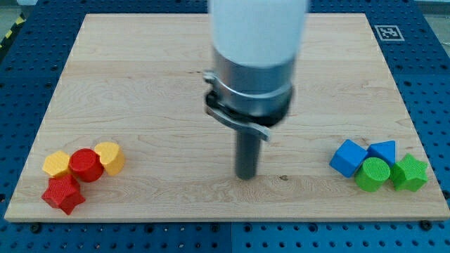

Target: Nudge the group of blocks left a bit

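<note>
— Where does my tip (246, 176) stand?
— Near the middle of the counter (162, 84), toward the view's bottom, resting on bare wood. It is a plain dark rod, so there is no claw to call spread or pinching; it touches no block.
— What is cut off or hard to read?
— The arm's white housing (258, 24) runs out of the view's top, and with the metal collar (252, 84) below it covers part of the counter behind. Whether the tip truly meets the wood or hangs just above it, I cannot tell.
— And the surface, the room?
— A pale wooden board with visible grain, lying on a blue perforated base (429, 77). A black-and-white marker tag (387, 32) sits at the board's top right corner.
— Where are the blocks?
— Two clusters, both well apart from my tip. At the view's bottom left: a yellow hexagonal block (57, 164), a red cylinder (86, 165) and a second yellow block (110, 157), rounded, touching in a row, with a red star block (62, 195) just below them. At the view's bottom right: a blue cube (349, 157), a blue triangular block (383, 151), a green cylinder (373, 173) and a green star block (410, 173), packed together.
— So my tip lies between the two groups?
— Yes, roughly midway, level with them.
</note>
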Robot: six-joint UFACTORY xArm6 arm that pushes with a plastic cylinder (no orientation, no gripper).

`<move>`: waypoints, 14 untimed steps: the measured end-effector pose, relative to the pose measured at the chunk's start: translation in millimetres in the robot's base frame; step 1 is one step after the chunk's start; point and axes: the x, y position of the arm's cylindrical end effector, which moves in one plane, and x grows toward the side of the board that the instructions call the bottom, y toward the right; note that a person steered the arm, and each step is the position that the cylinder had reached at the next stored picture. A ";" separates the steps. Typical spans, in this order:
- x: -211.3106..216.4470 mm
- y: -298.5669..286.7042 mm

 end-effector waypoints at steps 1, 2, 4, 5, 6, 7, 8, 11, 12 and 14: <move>17.7 31.3; 17.7 31.4; 19.9 128.9; 23.1 140.5; 23.1 140.5; 31.6 145.5; 43.0 164.3; 40.4 280.0; 34.2 270.7; 21.3 253.8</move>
